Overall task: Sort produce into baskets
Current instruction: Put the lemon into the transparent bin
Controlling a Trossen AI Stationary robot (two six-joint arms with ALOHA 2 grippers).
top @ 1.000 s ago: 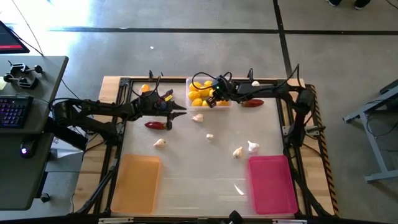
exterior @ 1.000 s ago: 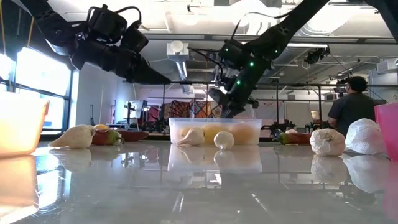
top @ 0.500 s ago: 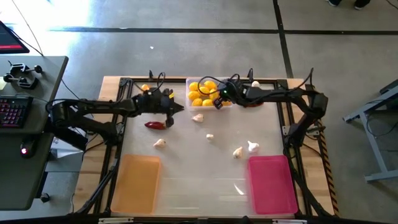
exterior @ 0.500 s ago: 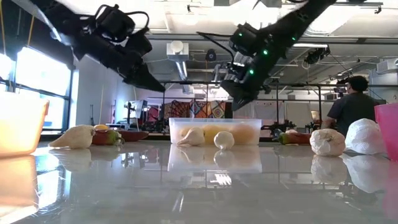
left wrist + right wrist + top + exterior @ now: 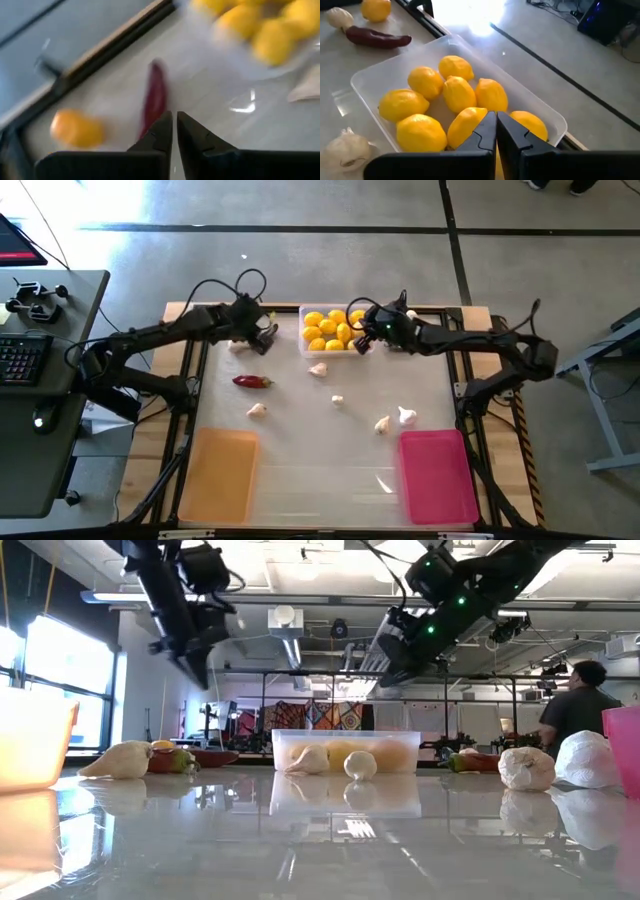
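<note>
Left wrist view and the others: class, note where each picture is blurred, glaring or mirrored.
Left wrist view: motion blur smears the chili, the orange fruit and the lemons, while the left tool stays sharp. Right wrist view: sharp lemons, white glare beyond the clear tray. Low view: the glossy table mirrors the tray. High view: bright patch on the floor at top left.

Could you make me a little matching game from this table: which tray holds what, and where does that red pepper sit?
Things:
1. clear tray
2. orange tray
3. pink tray
4. chili pepper

States:
A. empty, near corner on the left arm's side
B. lying loose on the table
C. holds yellow lemons
D. empty, near corner on the right arm's side

Pairs: 1-C, 2-A, 3-D, 4-B
</note>
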